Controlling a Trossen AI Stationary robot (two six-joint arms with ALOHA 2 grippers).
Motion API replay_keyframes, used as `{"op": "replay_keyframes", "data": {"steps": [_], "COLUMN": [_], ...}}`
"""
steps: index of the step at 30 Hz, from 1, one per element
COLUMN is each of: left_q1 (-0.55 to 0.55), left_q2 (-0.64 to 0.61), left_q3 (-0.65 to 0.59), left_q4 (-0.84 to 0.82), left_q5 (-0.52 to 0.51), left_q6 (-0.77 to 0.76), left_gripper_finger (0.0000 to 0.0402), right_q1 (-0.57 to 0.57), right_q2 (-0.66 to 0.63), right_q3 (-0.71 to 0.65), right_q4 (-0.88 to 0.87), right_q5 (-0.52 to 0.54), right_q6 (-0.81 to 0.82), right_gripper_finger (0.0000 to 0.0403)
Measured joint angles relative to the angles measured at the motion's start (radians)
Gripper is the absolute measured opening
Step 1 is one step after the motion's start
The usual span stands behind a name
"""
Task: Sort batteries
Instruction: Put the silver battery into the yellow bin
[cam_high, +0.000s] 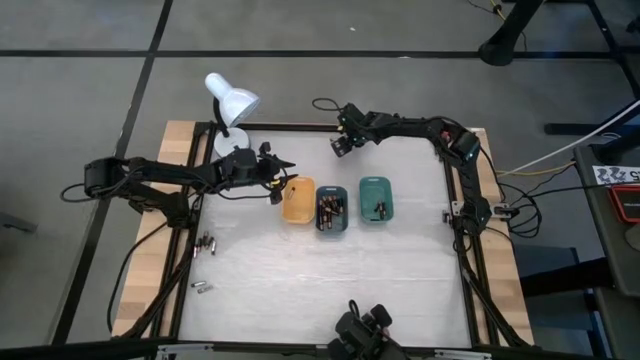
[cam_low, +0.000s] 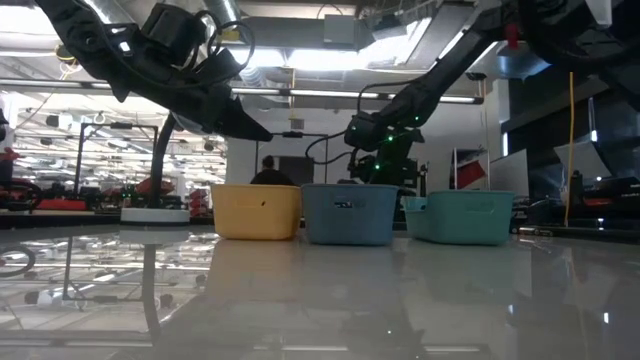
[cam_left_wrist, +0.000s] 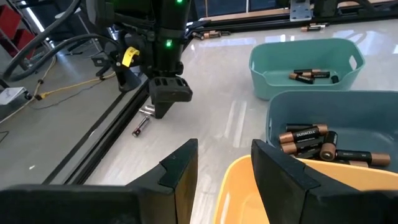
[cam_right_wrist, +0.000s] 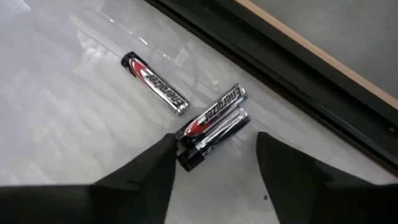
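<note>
Loose dark-and-silver cylindrical batteries lying near the left edge of the glossy white tabletop, a few more closer to the front. Left gripper hovering just over the left rim of the orange rounded plastic tray, fingers apart, nothing between them. Beside it, dark blue-grey rounded tray holding a heap of black-and-copper batteries; next, teal rounded tray with a few dark batteries inside. White desk lamp standing at the back left corner. Right gripper low at the tabletop's back edge, fingers spread on either side of two red-marked silver batteries lying side by side, touching; not closed on them; a third battery just beside
</note>
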Motion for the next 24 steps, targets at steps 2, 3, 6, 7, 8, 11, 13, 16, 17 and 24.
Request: {"op": "replay_keyframes", "data": {"steps": [2, 3, 6, 7, 8, 11, 13, 16, 17, 24], "left_q1": [0.0, 0.0, 0.0, 0.0, 0.0, 0.0, 0.0, 0.0, 0.0, 0.0], "left_q2": [0.0, 0.0, 0.0, 0.0, 0.0, 0.0, 0.0, 0.0, 0.0, 0.0], "left_q3": [0.0, 0.0, 0.0, 0.0, 0.0, 0.0, 0.0, 0.0, 0.0, 0.0], "left_q4": [0.0, -0.001, -0.001, -0.001, -0.001, -0.001, -0.002, -0.006, -0.008, -0.008], "left_q5": [0.0, 0.0, 0.0, 0.0, 0.0, 0.0, 0.0, 0.0, 0.0, 0.0], "left_q6": [0.0, 0.0, 0.0, 0.0, 0.0, 0.0, 0.0, 0.007, 0.007, 0.007], "left_gripper_finger": [0.014, 0.014, 0.014, 0.014, 0.014, 0.014, 0.014, 0.014, 0.014, 0.014], "right_q1": [0.0, 0.0, 0.0, 0.0, 0.0, 0.0, 0.0, 0.0, 0.0, 0.0], "right_q2": [0.0, 0.0, -0.001, -0.002, -0.002, -0.002, -0.003, -0.005, -0.007, -0.005], "right_q3": [0.0, 0.0, 0.001, 0.001, 0.002, 0.002, 0.002, 0.002, 0.002, 0.025], "right_q4": [-0.009, -0.014, -0.033, -0.041, -0.053, -0.097, -0.125, -0.148, -0.155, -0.23], "right_q5": [0.007, 0.009, 0.009, 0.009, 0.009, 0.01, 0.011, 0.012, 0.012, 0.016], "right_q6": [-0.006, -0.006, -0.007, -0.007, -0.007, -0.008, -0.008, -0.011, -0.013, -0.03], "right_gripper_finger": [0.0188, 0.0176, 0.0143, 0.0132, 0.0121, 0.0089, 0.0065, 0.0027, 0.0018, 0.0027]}}
